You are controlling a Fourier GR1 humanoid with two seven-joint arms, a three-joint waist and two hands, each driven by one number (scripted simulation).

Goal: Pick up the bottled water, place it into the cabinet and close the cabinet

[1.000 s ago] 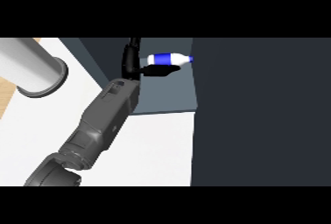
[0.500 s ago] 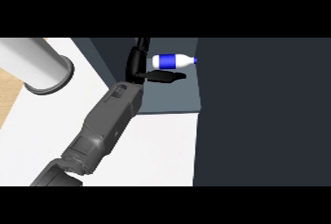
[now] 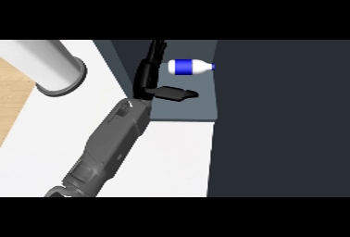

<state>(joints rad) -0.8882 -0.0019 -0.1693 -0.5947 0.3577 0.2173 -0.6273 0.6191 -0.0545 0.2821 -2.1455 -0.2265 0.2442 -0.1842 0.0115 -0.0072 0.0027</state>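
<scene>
The bottled water (image 3: 186, 66), white with a blue label, lies on its side on the grey shelf of the open cabinet (image 3: 183, 110), cap pointing right. My left hand (image 3: 146, 79) is just left of it and a little nearer to me. Its fingers (image 3: 156, 52) stand straight along the cabinet's left wall. The thumb (image 3: 173, 93) sticks out to the right below the bottle. The hand is open and clear of the bottle. My right hand does not show.
A broad dark panel (image 3: 280, 120) fills the right side of the view, from the cabinet opening down. A white cylinder (image 3: 49, 65) stands at the upper left on the white counter (image 3: 171, 157). Wood floor (image 3: 12, 95) shows past the counter's left edge.
My left hand has drawn back from the bottle, towards me. The gap between thumb and bottle has grown, and the bottle stays lying in the cabinet.
</scene>
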